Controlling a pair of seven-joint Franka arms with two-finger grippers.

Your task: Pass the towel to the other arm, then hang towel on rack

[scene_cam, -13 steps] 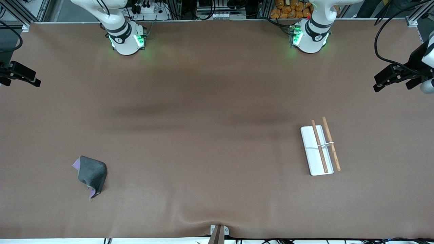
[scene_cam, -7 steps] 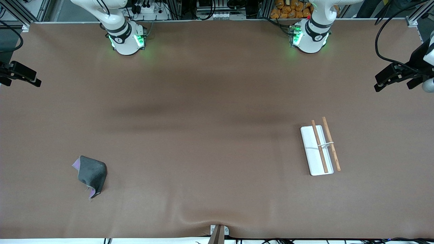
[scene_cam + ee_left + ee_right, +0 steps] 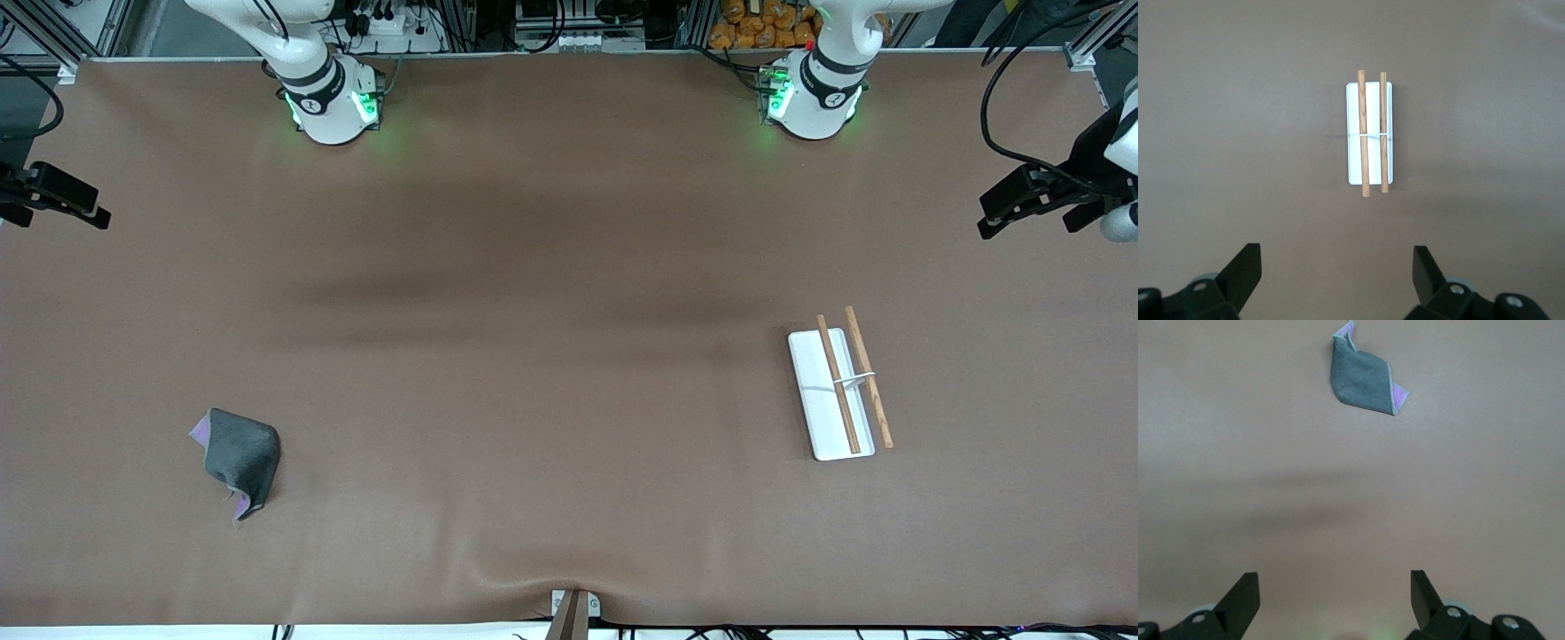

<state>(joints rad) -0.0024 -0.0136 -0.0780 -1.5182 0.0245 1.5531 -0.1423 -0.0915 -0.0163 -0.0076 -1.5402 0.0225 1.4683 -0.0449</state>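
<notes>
The towel (image 3: 240,458), dark grey with purple edges showing, lies crumpled on the table toward the right arm's end, near the front camera. It also shows in the right wrist view (image 3: 1361,383). The rack (image 3: 836,391), a white tray with two brown rods and a small white crosspiece, lies toward the left arm's end and shows in the left wrist view (image 3: 1370,133). My left gripper (image 3: 1337,267) is open and empty, high over bare table. My right gripper (image 3: 1335,587) is open and empty, high over bare table. Both are well away from the towel and the rack.
The brown table cover (image 3: 569,267) is bare between towel and rack. The arm bases (image 3: 333,102) (image 3: 811,98) stand at the table edge farthest from the front camera. A small mount (image 3: 573,609) sits at the nearest edge.
Both hands have shifted very slightly at the view's edges. The towel and the rack have not moved.
</notes>
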